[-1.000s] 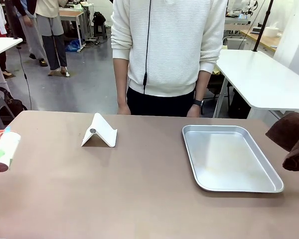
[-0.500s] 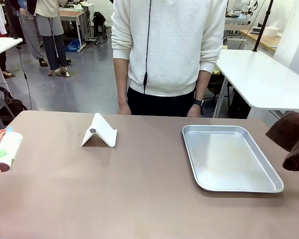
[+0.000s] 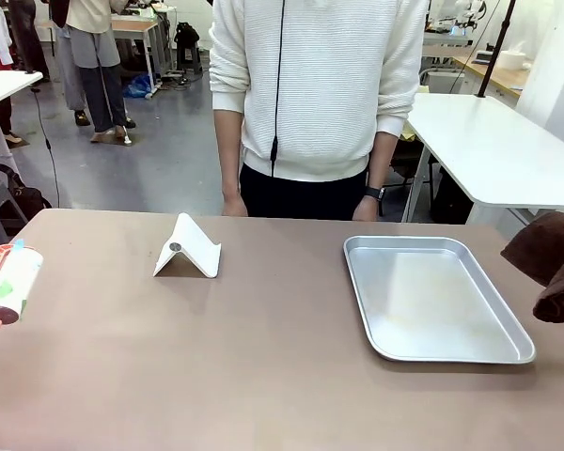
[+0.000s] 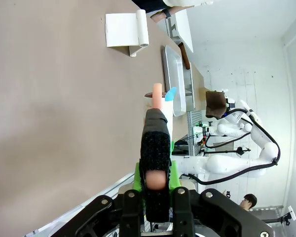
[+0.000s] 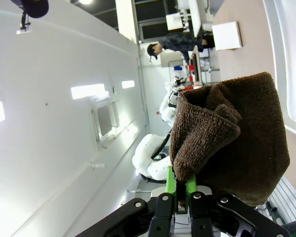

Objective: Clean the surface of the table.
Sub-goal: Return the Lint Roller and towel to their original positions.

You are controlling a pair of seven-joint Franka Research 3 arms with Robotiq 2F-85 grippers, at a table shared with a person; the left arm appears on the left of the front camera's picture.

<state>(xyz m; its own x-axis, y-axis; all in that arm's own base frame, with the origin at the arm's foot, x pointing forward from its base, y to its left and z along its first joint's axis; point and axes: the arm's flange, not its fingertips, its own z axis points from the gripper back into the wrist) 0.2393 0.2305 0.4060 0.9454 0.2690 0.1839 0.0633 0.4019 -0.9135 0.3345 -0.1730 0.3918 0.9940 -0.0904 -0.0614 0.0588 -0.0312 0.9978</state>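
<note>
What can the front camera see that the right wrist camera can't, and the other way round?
Front view alone: the person's white sweater, the whole silver tray and the lint roller at the table's left edge.

Right wrist view alone: the right gripper, its jaws shut on the brown cloth, plus a white wall behind.

Both: the brown cloth, the taupe table and the white folded stand.

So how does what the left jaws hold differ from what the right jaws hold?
The lint roller is a rigid white cylinder with a coral handle; the brown cloth is soft and hangs crumpled. The roller sits at the table's left edge, the cloth at the right edge, beyond the metal tray. Each is clamped in shut jaws.
</note>
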